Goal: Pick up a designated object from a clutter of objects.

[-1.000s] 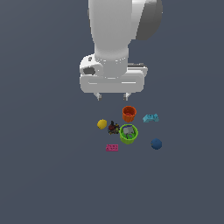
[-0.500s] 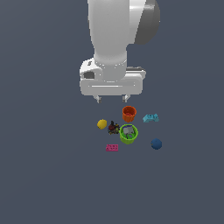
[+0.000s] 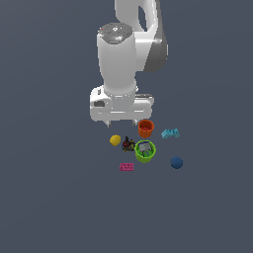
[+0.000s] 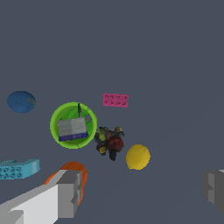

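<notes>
Your target, the yellow ball (image 3: 115, 140) (image 4: 138, 156), sits on the grey floor (image 3: 59, 197) at the clutter's edge on the exterior view's left, just beside the dark spiky piece (image 3: 129, 144) (image 4: 110, 141). Beyond that stand the green cup (image 3: 145, 151) (image 4: 73, 125) holding a small grey block (image 4: 72, 129), the orange cup (image 3: 146, 128), the pink brick (image 3: 126, 167), cyan block (image 3: 170, 133) and blue ball (image 3: 177, 162). The gripper (image 3: 121, 123) (image 4: 142, 192) hangs above, jaws wide and empty

Arm vertical, claw (image 3: 121, 123) pointing down, fingers spread apart.
</notes>
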`<action>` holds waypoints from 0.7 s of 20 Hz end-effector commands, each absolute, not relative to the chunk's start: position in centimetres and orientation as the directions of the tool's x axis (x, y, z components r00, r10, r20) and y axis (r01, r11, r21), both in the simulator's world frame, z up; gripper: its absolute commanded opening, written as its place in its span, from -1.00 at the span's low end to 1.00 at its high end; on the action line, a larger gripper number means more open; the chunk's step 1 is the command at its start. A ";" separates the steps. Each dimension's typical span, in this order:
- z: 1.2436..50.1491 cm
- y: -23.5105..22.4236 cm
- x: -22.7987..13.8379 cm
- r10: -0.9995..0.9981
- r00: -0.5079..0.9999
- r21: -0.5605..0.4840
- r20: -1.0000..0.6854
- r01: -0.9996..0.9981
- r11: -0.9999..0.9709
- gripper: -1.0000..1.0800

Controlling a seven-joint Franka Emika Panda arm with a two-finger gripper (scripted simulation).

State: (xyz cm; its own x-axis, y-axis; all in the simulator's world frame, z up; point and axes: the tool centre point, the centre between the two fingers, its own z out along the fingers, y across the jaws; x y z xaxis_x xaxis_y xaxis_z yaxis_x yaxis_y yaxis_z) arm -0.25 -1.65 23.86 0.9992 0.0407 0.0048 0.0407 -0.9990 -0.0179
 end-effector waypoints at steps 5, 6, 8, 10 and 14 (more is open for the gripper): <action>17.7 -3.3 -1.6 0.085 0.996 -0.012 0.004 0.085 -0.996 0.92; 16.8 -3.6 -2.0 0.092 0.996 -0.011 0.004 0.092 -0.996 0.92; 15.0 -4.1 -2.6 0.106 0.994 -0.009 0.003 0.106 -0.994 0.92; 13.4 -4.5 -3.3 0.118 0.993 -0.007 0.003 0.118 -0.993 0.92; 10.9 -5.1 -4.5 0.139 0.990 -0.004 0.002 0.139 -0.990 0.92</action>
